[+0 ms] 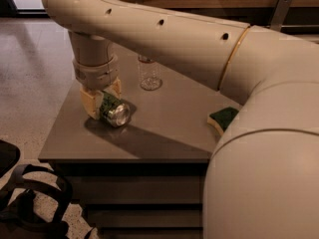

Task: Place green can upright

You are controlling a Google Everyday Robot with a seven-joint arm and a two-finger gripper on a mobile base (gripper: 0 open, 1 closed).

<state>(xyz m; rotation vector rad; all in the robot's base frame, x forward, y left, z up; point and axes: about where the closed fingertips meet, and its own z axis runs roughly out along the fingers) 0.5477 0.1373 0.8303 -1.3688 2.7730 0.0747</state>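
One small drink can is the whole concern here. We are looking at the green can (114, 112), which is lying on its side near the left front part of the grey table (164, 133), with one shiny silver end turned toward the camera. We cannot tell whether it is resting on the surface or being held just above it.

We are judging it to be light and thin-walled. It is stiff enough along its length but easy to dent under a hard squeeze, and its smooth metal is rather slippery. On its side it is also ready to roll. We are thinking the best hold is across the round body near the middle, away from the rims.

The gripper (104, 103) is hanging down from the wrist right over the can. Its two pale yellow fingers (90, 103) are standing narrow, one on each side of the green body, and they appear to be pressing on it.

A clear glass vessel (149, 73) is standing behind, apart from the can. A green sponge (224, 118) is lying well apart, to the right in the view.
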